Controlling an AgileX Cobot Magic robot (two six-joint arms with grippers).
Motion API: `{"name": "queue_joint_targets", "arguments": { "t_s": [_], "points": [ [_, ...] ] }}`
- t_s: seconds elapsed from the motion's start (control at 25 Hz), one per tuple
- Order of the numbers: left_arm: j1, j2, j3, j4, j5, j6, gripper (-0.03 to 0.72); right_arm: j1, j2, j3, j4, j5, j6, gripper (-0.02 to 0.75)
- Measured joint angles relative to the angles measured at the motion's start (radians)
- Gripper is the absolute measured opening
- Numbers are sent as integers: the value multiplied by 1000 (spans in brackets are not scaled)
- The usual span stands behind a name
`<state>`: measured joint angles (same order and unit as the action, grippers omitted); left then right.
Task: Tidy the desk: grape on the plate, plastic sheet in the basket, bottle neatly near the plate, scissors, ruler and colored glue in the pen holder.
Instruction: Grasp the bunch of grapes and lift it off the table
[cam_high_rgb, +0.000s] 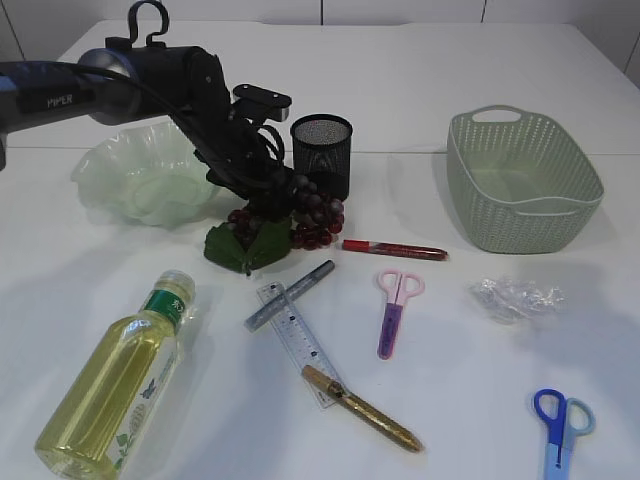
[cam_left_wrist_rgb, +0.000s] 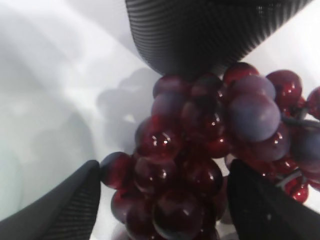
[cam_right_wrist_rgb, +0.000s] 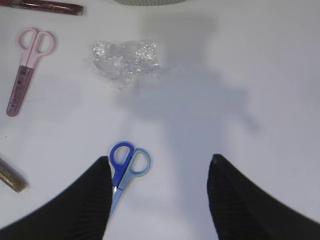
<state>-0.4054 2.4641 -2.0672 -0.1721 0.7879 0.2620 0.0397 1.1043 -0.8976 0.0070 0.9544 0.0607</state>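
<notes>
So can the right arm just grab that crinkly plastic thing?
Probably yes. The right gripper hangs open above bare table, and the plastic sheet lies alone just ahead of it. The blue scissors sit off to one side, so nothing blocks the way.

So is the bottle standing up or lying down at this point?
Lying down. The bottle rests on its side on the table, cap pointing away toward the plate.

The left arm (cam_high_rgb: 110, 85) is black, its tubular link lettered "PIPER" in white. A black hook-shaped loop stands on its wrist housing, and black cables curl beside the camera bracket. The left gripper (cam_left_wrist_rgb: 160, 200) and right gripper (cam_right_wrist_rgb: 160, 200) both have black fingers with finely ribbed surfaces.
</notes>
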Motion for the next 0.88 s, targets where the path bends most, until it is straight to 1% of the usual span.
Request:
{"name": "queue_joint_targets", "arguments": {
  "t_s": [0.48,0.64,0.76,0.88],
  "points": [
    [0,24,-2,0,-5,0,565,0,0,-3,0,0,-2,475],
    [0,31,-4,0,3,0,517,0,0,-3,0,0,-2,475],
    [0,32,-4,0,9,0,459,0,0,-3,0,0,-2,475],
    [0,32,-7,0,11,0,344,0,0,-3,0,0,-2,475]
  ]
}}
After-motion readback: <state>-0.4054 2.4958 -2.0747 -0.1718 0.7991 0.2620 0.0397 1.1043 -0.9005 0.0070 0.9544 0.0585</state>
